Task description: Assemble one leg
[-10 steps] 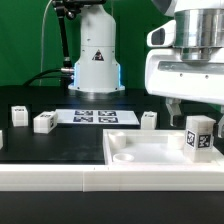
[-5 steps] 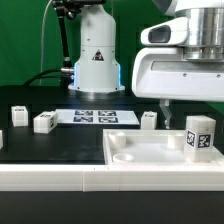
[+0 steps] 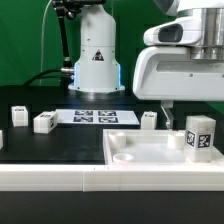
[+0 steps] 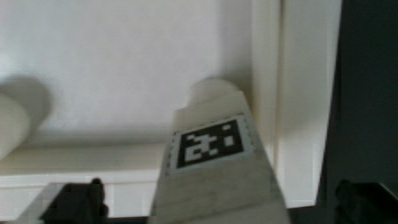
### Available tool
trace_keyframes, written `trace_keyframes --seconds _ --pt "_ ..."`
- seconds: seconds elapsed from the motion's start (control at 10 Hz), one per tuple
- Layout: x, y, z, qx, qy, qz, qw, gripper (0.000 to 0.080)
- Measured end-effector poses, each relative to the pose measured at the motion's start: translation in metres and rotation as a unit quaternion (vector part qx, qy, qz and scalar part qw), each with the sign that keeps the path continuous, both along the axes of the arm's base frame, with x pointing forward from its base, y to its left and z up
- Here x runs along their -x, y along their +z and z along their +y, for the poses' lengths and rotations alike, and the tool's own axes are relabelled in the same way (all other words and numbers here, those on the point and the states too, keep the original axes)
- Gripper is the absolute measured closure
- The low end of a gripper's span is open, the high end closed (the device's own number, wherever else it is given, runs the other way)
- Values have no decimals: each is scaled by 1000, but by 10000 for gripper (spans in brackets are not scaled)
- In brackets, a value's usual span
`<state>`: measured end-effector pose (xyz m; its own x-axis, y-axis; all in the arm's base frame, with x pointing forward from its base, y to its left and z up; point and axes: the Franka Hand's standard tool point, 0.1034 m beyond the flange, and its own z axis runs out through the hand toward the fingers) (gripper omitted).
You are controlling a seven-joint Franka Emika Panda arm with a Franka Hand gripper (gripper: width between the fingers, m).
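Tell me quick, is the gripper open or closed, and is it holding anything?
Gripper: open, holding nothing; its fingers straddle the upright leg without touching.

One leg [image 3: 200, 136], a small white rectangular post with a black-and-white fiducial tag on its face, is seen standing upright on the large white tray-like part [image 3: 150, 150], near that part's corner at the exterior view's right. Its tagged face [image 4: 212, 143] is seen from above in the wrist view.
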<state>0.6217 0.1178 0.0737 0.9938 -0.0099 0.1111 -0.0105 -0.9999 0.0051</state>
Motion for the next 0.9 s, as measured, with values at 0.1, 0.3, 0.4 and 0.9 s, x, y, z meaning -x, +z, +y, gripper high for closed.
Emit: trace_keyframes --seconds 0.1,0.3,0.4,0.9 --pt "0 0 0 0 0 0 1000 150" --pt "0 0 -1 0 0 0 1000 409" --pt "0 0 -1 0 -3 0 1000 409" --pt "0 -1 -3 -18 -168 0 986 510"
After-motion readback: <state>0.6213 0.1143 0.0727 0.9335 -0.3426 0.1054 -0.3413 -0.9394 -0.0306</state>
